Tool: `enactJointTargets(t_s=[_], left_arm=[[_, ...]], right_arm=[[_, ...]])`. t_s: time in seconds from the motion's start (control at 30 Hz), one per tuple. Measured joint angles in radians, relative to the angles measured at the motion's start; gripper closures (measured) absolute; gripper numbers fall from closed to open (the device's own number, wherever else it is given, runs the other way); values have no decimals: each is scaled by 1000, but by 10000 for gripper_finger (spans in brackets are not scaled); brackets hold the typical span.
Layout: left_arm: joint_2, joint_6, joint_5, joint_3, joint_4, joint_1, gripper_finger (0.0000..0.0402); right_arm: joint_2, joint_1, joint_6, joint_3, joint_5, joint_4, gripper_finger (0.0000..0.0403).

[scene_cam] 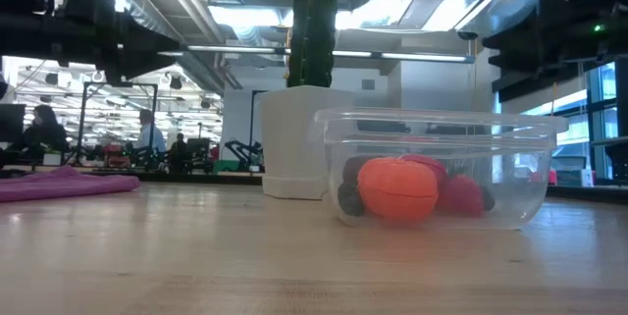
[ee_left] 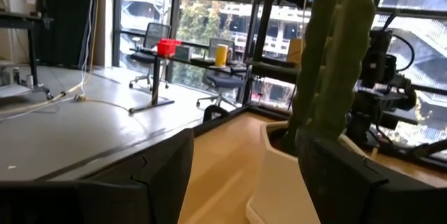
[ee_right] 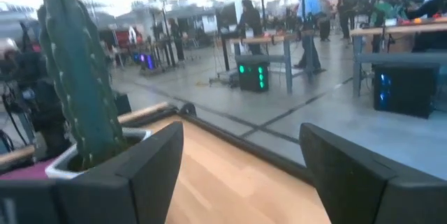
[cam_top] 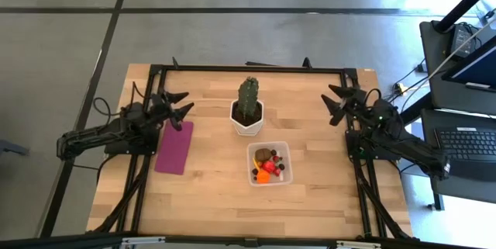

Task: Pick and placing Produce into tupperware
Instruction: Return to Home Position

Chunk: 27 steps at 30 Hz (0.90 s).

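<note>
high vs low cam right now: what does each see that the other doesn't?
Only high: keyboard on the desk beside the table. Only low: people far beyond the table; produce side-on through the tupperware wall. Both: left gripper and right gripper, fingers open, at the table's sides; cactus, its white pot, magenta mat, filled tupperware.

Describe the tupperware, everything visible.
Small clear plastic tupperware, square with rounded corners, low walls, no lid. It stands flat on the wooden table, near the white cactus pot but apart from it. Inside lie produce pieces: orange, red, brown and dark. The left pincer and right pincer hang open at the table's sides, touching nothing.
</note>
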Motion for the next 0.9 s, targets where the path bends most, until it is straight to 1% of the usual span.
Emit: enactJointTargets(t_s=[0.23,0.5,0.67,0.9], left_arm=[[0,0,0,0,-26,0,157],[0,2,0,0,-26,0,157],[0,2,0,0,-26,0,157],[0,3,0,0,-26,0,157]], right_arm=[[0,0,19,-135,0,289,115],[0,0,27,-137,3,259,115],[0,0,30,-137,77,199,115],[0,0,26,-137,82,198,115]])
